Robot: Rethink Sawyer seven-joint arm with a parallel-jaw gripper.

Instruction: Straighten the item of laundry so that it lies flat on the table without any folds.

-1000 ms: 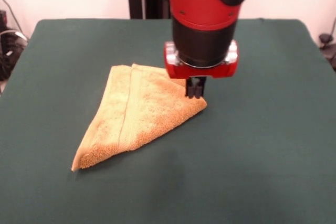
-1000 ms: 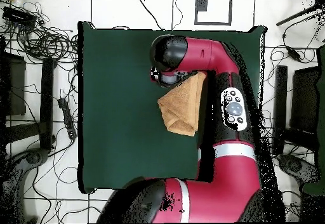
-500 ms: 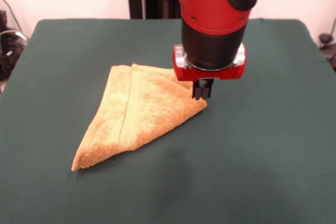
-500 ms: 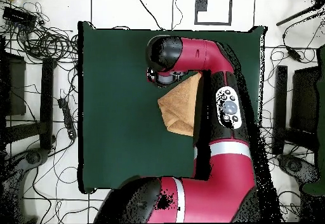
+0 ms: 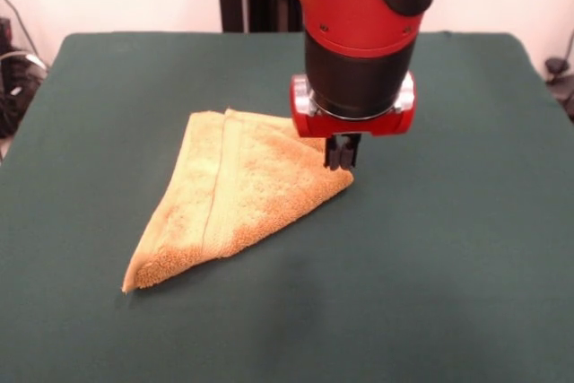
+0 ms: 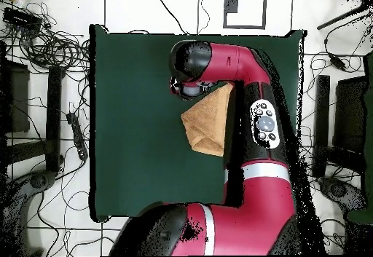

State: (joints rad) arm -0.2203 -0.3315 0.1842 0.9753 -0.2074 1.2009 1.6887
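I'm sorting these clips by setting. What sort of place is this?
Most likely a robotics lab or test cell: a robot arm works over a green-covered table holding only a folded towel, and loose cables lie on the tiled floor around it.

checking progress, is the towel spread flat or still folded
Folded: the towel lies as a doubled triangle on the table, with a layered edge showing.

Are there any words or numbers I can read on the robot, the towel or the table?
No readable text anywhere.
Arm: the grey panel of round buttons may carry marks, but they are too small to read.
Towel: no words; no tag shows.
Table: plain green cloth, no writing.
Gripper: no label visible.
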